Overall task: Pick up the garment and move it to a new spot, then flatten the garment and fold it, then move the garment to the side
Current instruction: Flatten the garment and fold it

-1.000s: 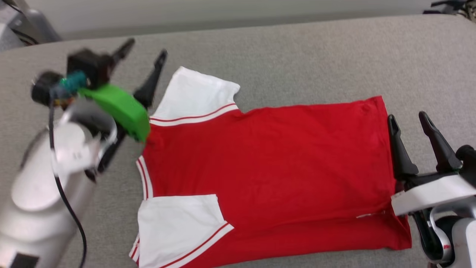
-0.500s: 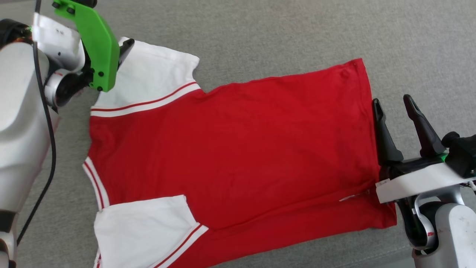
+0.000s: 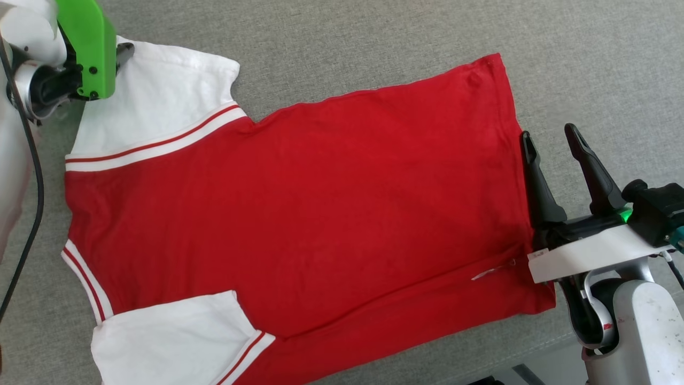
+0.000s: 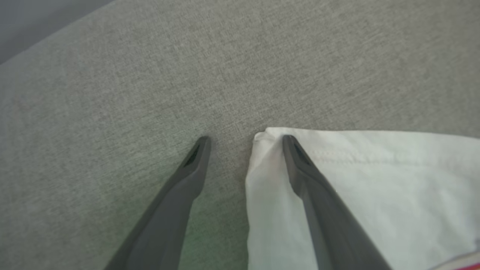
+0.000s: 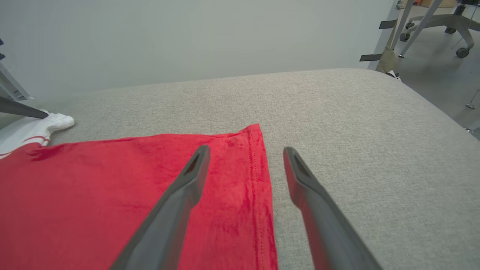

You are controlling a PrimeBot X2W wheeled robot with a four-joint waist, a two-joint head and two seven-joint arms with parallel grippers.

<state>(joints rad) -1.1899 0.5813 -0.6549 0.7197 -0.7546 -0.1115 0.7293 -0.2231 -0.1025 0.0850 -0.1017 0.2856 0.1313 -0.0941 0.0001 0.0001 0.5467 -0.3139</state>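
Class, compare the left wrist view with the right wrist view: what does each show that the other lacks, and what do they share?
Left wrist view: the left gripper open at the corner of the white sleeve, one finger over cloth, one over the bare grey surface. Right wrist view: the right gripper open astride the red hem of the shirt, a wall, a chair base. Shared: the grey surface and that white sleeve.
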